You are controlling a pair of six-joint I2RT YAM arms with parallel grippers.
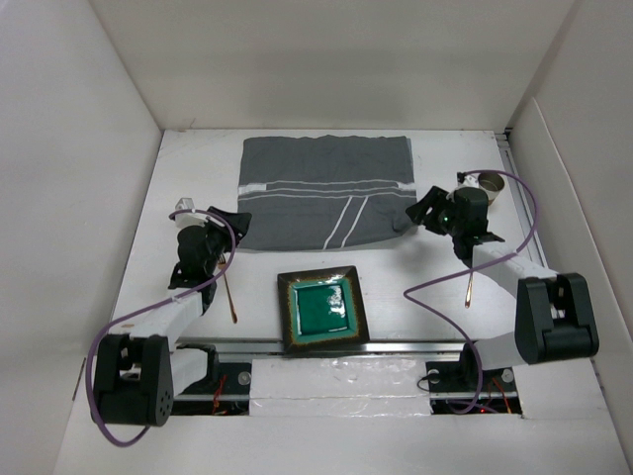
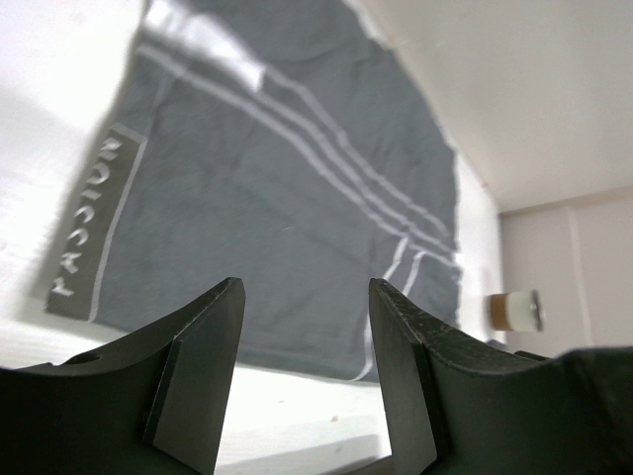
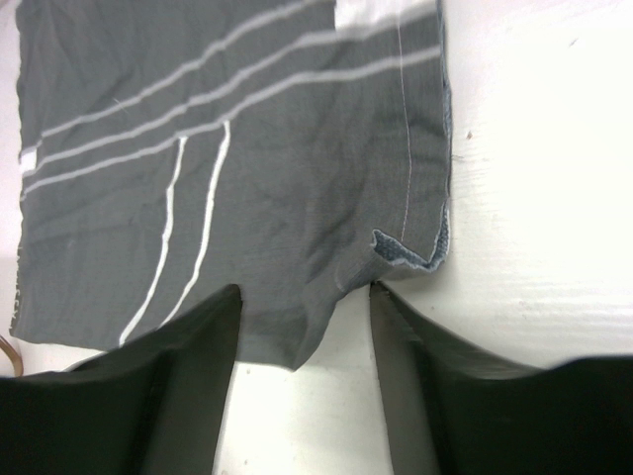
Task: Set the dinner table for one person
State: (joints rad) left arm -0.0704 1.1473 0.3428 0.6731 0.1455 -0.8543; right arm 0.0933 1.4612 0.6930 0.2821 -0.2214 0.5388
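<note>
Light: bright and even from overhead, with the white walls washed pale.
Glare: the dinner table (image 3: 534,148) burned out white toward 3 o'clock in the right wrist view, and the green plate (image 1: 321,310) carried a pale sheen.
Shadows: soft and faint throughout.
Focus: the grey cloth (image 2: 277,198) smeared toward 10 o'clock in the left wrist view, and the left gripper (image 2: 304,287) loomed dark and soft-edged at 6 o'clock.

Grey woven cloth w/ white stripes (image 1: 326,193), 12 o'clock: soft, matt, bit wrinkly. Big white flat tabletop (image 1: 257,272): smooth, painted look. Square green dish w/ brown rim (image 1: 321,309), 6 o'clock: shiny glaze. Left gripper (image 2: 304,297), black fingers (image 2: 198,376): matt plastic.
</note>
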